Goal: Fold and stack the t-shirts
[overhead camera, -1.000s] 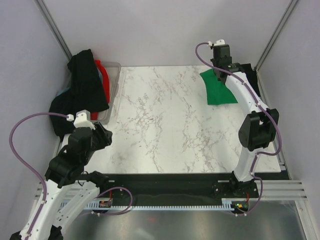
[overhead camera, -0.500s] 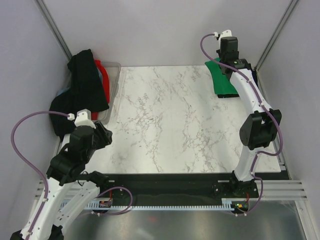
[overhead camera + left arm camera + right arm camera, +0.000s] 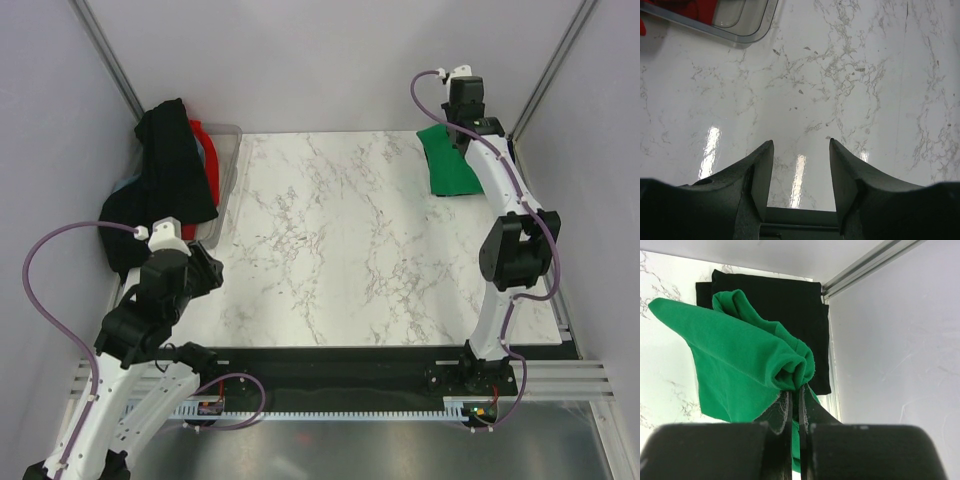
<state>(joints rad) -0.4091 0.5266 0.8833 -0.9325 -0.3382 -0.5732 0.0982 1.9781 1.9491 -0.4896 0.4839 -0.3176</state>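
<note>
My right gripper (image 3: pixel 796 387) is shut on a bunched fold of the bright green t-shirt (image 3: pixel 735 360), which hangs from it over a flat, folded black t-shirt (image 3: pixel 785 300) in the far right corner. From above, the green t-shirt (image 3: pixel 449 166) drapes below the right gripper (image 3: pixel 461 128). More black t-shirts (image 3: pixel 168 170) and a red t-shirt (image 3: pixel 208 158) are heaped over the tub at the far left. My left gripper (image 3: pixel 801 146) hovers open over bare marble near the front left, with nothing between its fingers.
The translucent plastic tub (image 3: pixel 230 165) stands at the table's far left edge, and its corner (image 3: pixel 747 32) shows in the left wrist view. Grey walls and a metal corner post (image 3: pixel 865 262) close in behind the black t-shirt. The marble tabletop (image 3: pixel 340 240) spans the middle.
The right arm has swung right and back toward the far corner, carrying the green t-shirt; the cloth now hangs narrower over the corner. The left arm has barely moved.
</note>
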